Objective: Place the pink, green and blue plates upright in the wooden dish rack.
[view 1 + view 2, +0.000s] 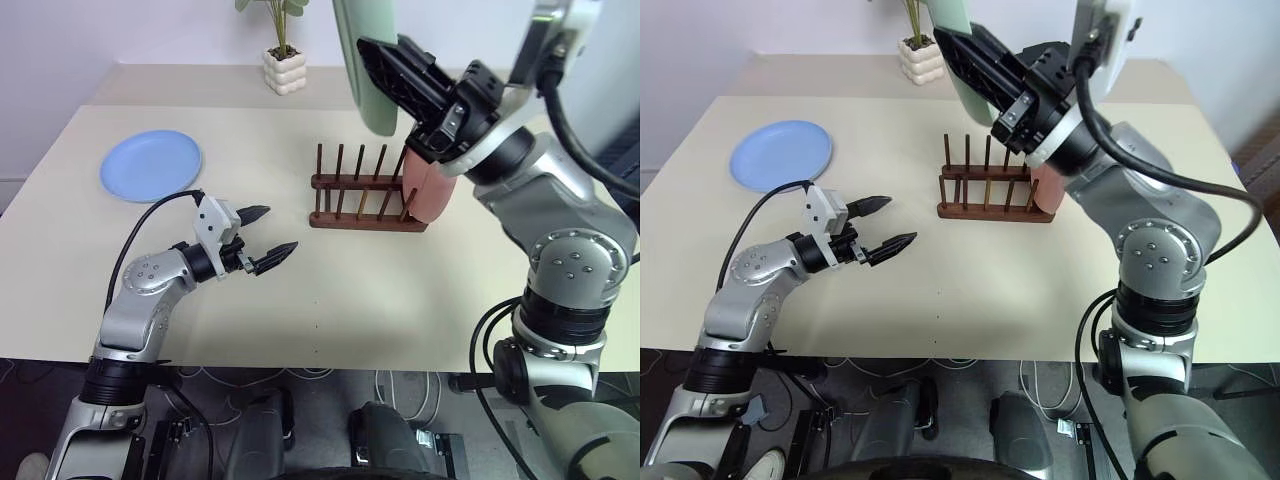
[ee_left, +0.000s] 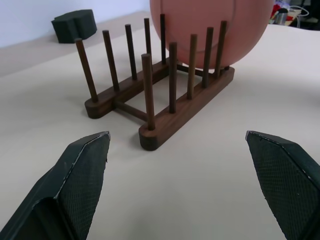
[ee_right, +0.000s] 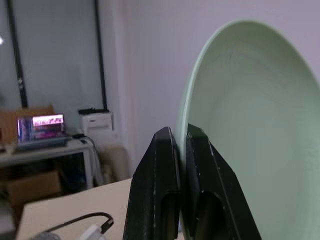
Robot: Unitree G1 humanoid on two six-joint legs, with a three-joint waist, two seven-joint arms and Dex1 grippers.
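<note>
High above the table my right gripper is shut on the rim of the pale green plate, which stands on edge over the wooden dish rack. The right wrist view shows both fingers pinching the green plate. The pink plate stands upright between the pegs at the rack's right end. The blue plate lies flat at the table's far left. My left gripper hovers open and empty just left of the rack, facing the pink plate.
A potted plant in a white pot stands at the back of the table behind the rack. A black block sits on the table beyond the rack. A black cable loops over my left forearm.
</note>
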